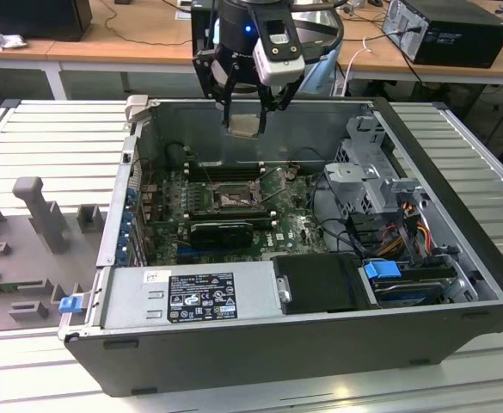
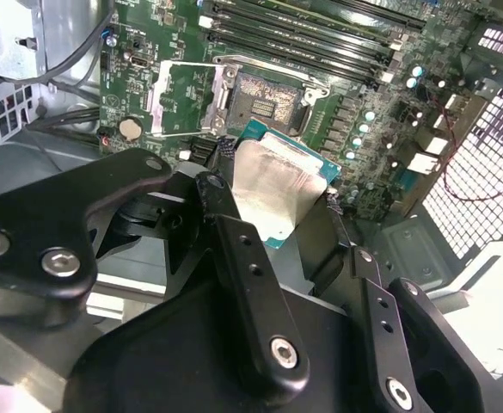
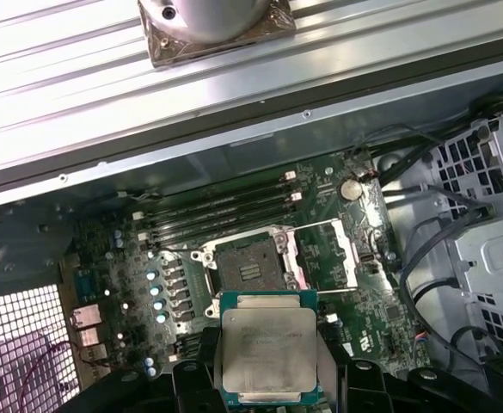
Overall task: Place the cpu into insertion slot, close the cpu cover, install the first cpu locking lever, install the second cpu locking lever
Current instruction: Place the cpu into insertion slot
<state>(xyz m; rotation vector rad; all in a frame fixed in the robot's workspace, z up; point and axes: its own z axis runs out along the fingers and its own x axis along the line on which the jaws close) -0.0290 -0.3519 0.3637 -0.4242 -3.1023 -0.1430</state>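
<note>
My hand [image 1: 246,114], closed on the edges of the chip [image 3: 268,353], holds it level and well above the bare socket [image 3: 247,267], whose cover [image 3: 333,249] stands swung aside, leaving the way clear.

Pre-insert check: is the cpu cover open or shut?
Open. The cpu cover is flipped aside; the insertion slot lies bare, cpu not yet in.

The cpu [image 3: 268,354] sits in the tool [image 1: 246,116] above the case [image 1: 320,348], cpu cover [image 3: 296,256] beside the insertion slot [image 3: 249,268].
</note>
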